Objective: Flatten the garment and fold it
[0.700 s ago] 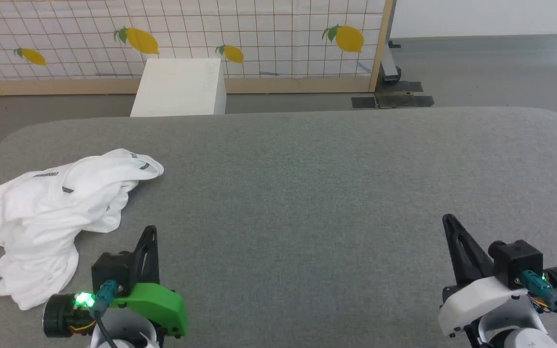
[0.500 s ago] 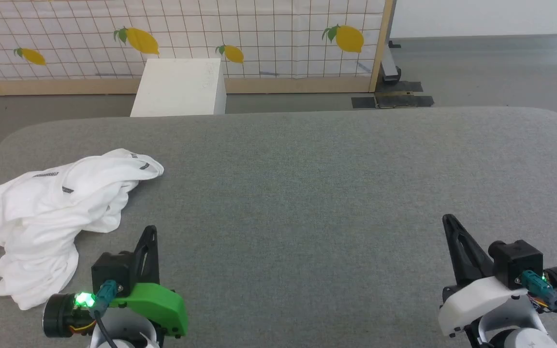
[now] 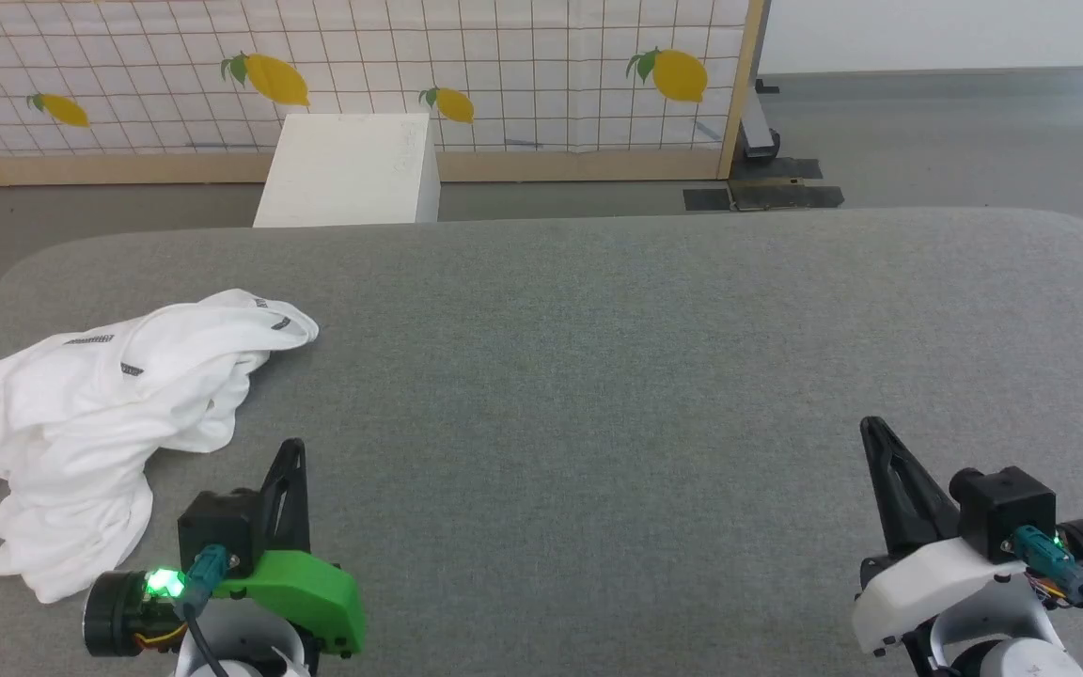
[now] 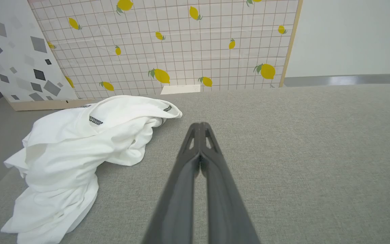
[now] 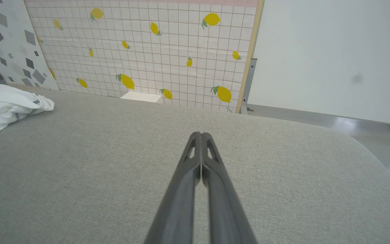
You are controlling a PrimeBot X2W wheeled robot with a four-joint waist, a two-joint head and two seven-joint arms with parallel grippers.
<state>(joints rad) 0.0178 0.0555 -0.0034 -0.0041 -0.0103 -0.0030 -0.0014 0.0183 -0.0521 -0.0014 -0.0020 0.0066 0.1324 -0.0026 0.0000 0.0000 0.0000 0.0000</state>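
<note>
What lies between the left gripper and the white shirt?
Only a bare stretch of the grey surface; the left wrist view shows it between the shut left gripper and the garment, which do not touch.

Left gripper point(image 3: 293, 449): green wrist cover point(image 3: 302, 588), small green light lit; its two dark fingers point(image 4: 181, 189) were pressed together, pointing forward, holding nothing.
Right gripper point(image 3: 873, 431): white wrist cover point(image 3: 927, 574); fingers likewise pressed together and empty, tips leaning slightly left.
The two stood well apart.
</note>
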